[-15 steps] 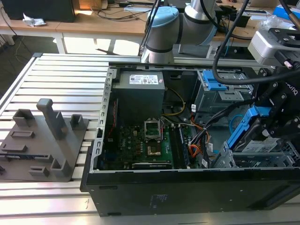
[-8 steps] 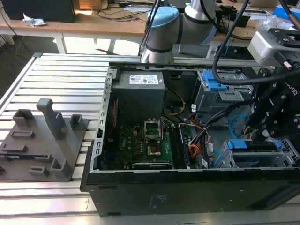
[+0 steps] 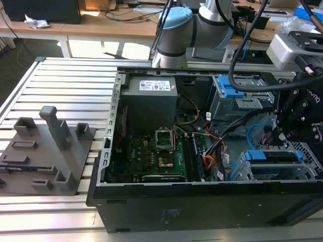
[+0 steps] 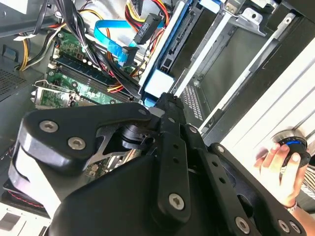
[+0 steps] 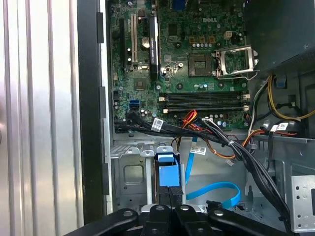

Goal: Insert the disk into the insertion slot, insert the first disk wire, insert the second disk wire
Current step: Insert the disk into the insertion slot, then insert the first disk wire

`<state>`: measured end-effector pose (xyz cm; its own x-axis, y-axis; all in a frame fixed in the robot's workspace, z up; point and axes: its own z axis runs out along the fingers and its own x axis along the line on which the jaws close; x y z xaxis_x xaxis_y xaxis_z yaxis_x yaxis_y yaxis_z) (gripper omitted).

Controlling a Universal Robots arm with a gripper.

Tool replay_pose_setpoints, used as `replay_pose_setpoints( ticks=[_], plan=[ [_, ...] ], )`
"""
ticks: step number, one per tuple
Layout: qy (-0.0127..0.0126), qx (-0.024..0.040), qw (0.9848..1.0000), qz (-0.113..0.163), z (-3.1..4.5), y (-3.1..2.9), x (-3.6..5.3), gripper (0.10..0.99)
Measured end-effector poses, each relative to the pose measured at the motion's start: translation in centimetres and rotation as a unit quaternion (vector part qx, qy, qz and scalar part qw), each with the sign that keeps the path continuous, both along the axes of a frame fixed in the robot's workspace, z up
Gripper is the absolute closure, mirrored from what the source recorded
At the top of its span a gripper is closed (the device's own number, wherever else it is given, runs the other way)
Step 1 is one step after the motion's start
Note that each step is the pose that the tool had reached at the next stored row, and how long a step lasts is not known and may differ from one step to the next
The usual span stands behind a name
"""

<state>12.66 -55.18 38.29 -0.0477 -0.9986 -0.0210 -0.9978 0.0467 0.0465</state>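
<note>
Aluminium slats form the one surface [image 3: 65, 85], and on it lies one open black case [image 3: 202, 206]. One arm [image 3: 176, 30] with pale blue joints rises behind the case and reaches over its end at the exterior view's right. One grey fixture [image 3: 50, 151] with upright posts sits on the slats at the exterior view's left, apart from the case.

Inside the case there is one grey power box [image 3: 151, 101] and one green board [image 3: 151, 151], which the first wrist view shows with its open socket. One taller cage [image 3: 234, 96] with blue latches stands behind the one slot [image 3: 242, 171], a grey perforated bay in the case's near corner at the exterior view's right.

The one disk [image 3: 272, 155] sits in that slot, its blue carrier showing along the top. The black hand [image 3: 280, 133] hangs just above it. In both wrist views the hand [image 4: 167, 103] has its fingertips pressed together, nothing visibly between them, and they meet the blue end of the disk [image 4: 158, 82]. I cannot tell whether they pinch any part of the carrier.

One flat blue cable [image 5: 216, 189] curls loose on the case floor just beside the disk [image 5: 166, 172] and hand [image 5: 170, 196]. A bundle of black, red and orange wires [image 5: 226, 142] runs between board and slot.

In the second wrist view a person's fingers [image 4: 275, 162] rest on one round knob [image 4: 294, 146] outside the case.
</note>
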Motion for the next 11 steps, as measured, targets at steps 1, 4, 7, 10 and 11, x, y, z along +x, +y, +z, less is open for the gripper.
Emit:
replay_pose_setpoints(
  ticks=[1,4,7,10,11],
  plan=[
    [0.0000,0.0000,1.0000,0.000,-0.01,0.00,0.00,0.980],
    [0.0000,0.0000,1.0000,0.000,-0.04,0.00,0.00,0.980],
    [0.0000,0.0000,1.0000,0.000,-0.07,0.00,0.00,0.980],
    [0.0000,0.0000,1.0000,0.000,-0.09,0.00,0.00,0.980],
    [0.0000,0.0002,1.0000,0.000,-0.11,0.00,0.14,0.980]
  ],
)
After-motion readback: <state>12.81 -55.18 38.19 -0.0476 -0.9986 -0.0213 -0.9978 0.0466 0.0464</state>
